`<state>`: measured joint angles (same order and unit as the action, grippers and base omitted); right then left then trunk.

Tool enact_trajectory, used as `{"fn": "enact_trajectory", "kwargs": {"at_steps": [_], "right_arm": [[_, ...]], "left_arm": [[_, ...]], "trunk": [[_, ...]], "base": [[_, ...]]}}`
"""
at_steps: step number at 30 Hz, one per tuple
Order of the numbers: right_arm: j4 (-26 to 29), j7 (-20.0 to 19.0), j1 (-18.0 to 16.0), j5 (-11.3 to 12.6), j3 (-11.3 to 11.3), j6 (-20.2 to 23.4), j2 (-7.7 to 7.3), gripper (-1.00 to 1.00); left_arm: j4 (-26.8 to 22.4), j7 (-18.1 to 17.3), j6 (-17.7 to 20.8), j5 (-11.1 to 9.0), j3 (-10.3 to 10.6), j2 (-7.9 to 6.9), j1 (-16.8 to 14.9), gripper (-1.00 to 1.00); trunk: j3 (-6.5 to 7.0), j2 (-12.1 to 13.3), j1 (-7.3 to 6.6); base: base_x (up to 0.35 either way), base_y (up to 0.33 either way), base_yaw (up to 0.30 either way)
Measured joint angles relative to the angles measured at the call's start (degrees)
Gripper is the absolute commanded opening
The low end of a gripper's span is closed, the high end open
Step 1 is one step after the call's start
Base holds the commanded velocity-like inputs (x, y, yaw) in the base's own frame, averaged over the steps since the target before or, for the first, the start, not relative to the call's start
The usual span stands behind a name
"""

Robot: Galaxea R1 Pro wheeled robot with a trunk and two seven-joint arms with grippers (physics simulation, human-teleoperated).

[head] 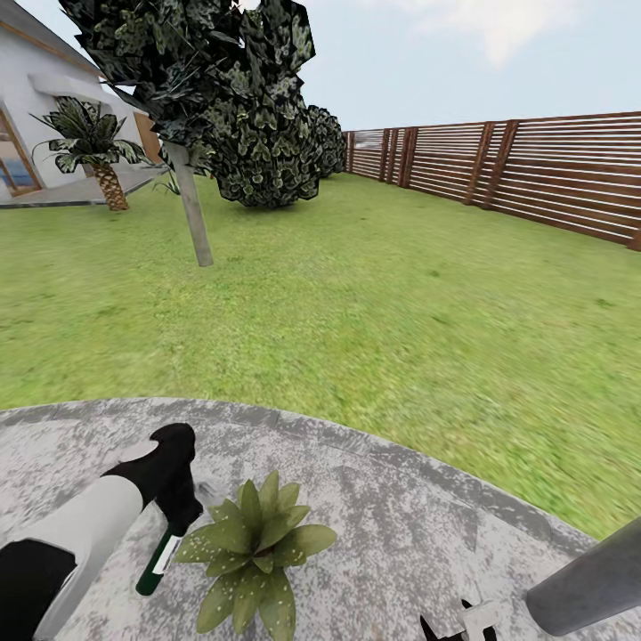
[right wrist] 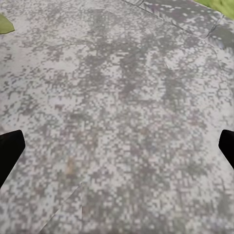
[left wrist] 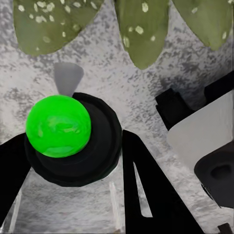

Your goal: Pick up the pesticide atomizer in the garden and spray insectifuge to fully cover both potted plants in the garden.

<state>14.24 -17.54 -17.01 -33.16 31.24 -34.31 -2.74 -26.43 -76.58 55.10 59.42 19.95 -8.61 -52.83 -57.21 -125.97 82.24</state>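
The pesticide atomizer [head: 160,554] is being pinched by the left hand [head: 181,515] over grey paving [head: 401,534], a potted plant [head: 256,545] just beside it. The right hand [right wrist: 117,146] is being held spread.

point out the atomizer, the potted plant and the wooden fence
atomizer [left wrist: 58,126], left wrist view, on its bright green cap
potted plant [head: 256,537], head view, on the middle of its leaf rosette
wooden fence [head: 552,169], head view, on its horizontal slats
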Motion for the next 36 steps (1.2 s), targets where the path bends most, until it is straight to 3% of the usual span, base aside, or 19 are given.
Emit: {"fn": "enact_trajectory", "kwargs": {"at_steps": [2,7,14,19,24,31,34,36], "right_arm": [[0.00,0.00,0.00,0.00,0.00,0.01,0.00,1.00],[0.00,0.00,0.00,0.00,0.00,0.00,0.00,1.00],[0.00,0.00,0.00,0.00,0.00,0.01,0.00,1.00],[0.00,0.00,0.00,0.00,0.00,0.00,0.00,1.00],[0.00,0.00,0.00,0.00,0.00,0.01,0.00,1.00],[0.00,0.00,0.00,0.00,0.00,0.00,0.00,1.00],[0.00,0.00,0.00,0.00,0.00,0.01,0.00,1.00],[0.00,0.00,0.00,0.00,0.00,0.01,0.00,1.00]], "left_arm": [[0.05,-0.04,0.04,0.89,-0.02,1.72,-1.20,-1.00],[0.09,-0.26,0.02,1.51,0.03,3.16,-2.96,-1.00],[0.02,-0.23,-0.07,1.98,0.16,2.82,-3.45,-1.00],[0.15,-0.37,-0.21,6.18,0.15,2.52,-3.15,-1.00],[0.05,-0.40,-0.69,6.56,0.16,3.21,-2.94,-1.00],[-0.07,-0.40,-0.92,6.70,0.19,6.59,-3.44,-1.00],[-0.01,-0.37,-1.41,6.78,1.90,6.62,-3.29,-1.00],[0.03,-0.39,-1.87,6.83,4.76,6.34,-2.95,-1.00]], "trunk": [[0.00,0.00,0.00],[0.00,0.00,0.00],[0.00,0.00,0.00],[0.00,0.00,0.00],[0.00,0.00,0.00],[0.00,0.00,0.00],[0.00,0.00,0.00],[0.00,0.00,0.00]], "base": [[0.000,0.000,0.000],[0.000,0.000,0.000],[0.000,0.000,0.000],[0.000,0.000,0.000],[0.000,0.000,0.000],[0.000,0.000,0.000],[0.000,0.000,0.000],[0.000,0.000,0.000]]}}
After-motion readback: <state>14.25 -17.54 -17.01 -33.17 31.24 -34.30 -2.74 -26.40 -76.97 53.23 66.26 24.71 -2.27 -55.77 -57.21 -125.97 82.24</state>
